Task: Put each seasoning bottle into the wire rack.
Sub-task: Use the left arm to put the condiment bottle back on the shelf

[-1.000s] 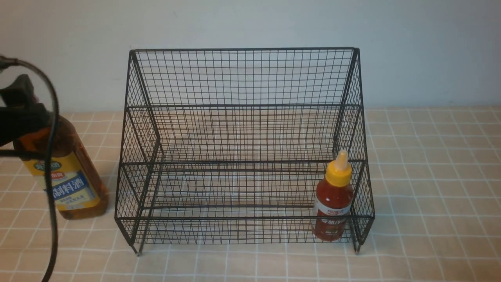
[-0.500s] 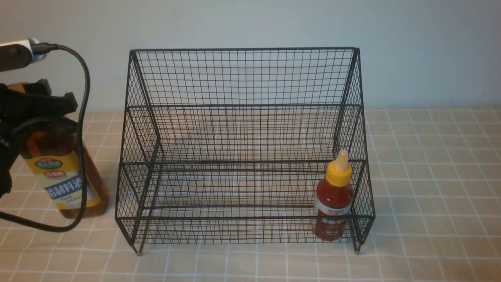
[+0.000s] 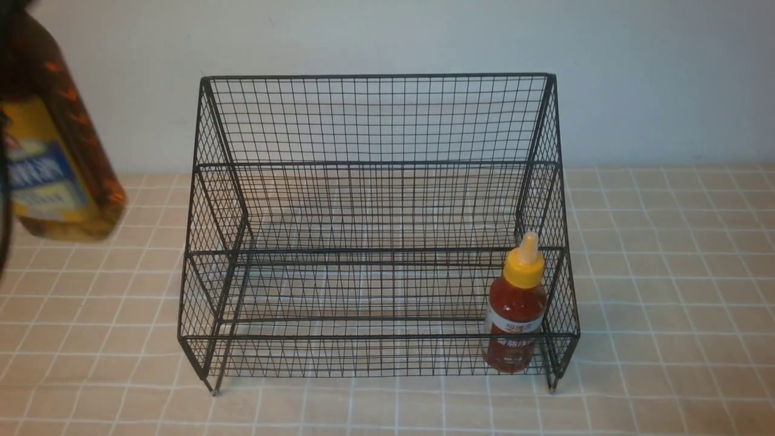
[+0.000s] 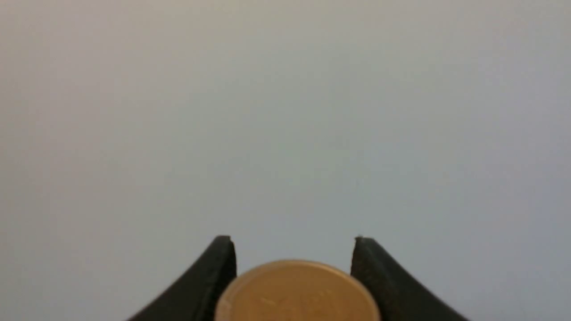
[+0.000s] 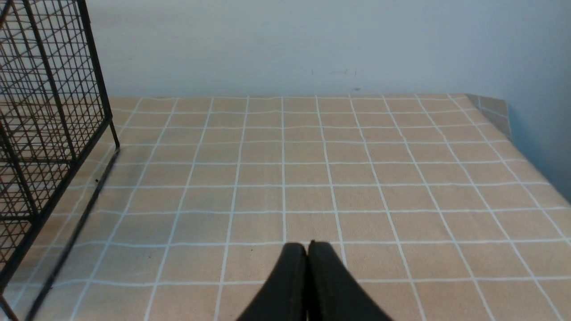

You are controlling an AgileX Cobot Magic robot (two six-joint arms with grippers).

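Note:
The tall amber seasoning bottle (image 3: pixel 54 157) with its yellow-blue label hangs tilted in the air at the far left, clear of the table and left of the wire rack (image 3: pixel 375 77). Its gold cap (image 4: pixel 296 294) sits between the black fingers of my left gripper (image 4: pixel 293 243), which is shut on the bottle. The small red sauce bottle (image 3: pixel 514 309) with a yellow nozzle stands upright in the right end of the rack's lower tier. My right gripper (image 5: pixel 308 246) is shut and empty, low over the cloth to the right of the rack (image 5: pixel 44 111).
A beige checked cloth (image 3: pixel 666 272) covers the table, and a pale wall (image 3: pixel 636 79) rises just behind the rack. The table's right edge (image 5: pixel 508 120) shows in the right wrist view.
The amber bottle has risen off the table at the left and now hangs higher, tilted. The left arm and its cable have moved out of the front view. The red bottle and rack stayed put.

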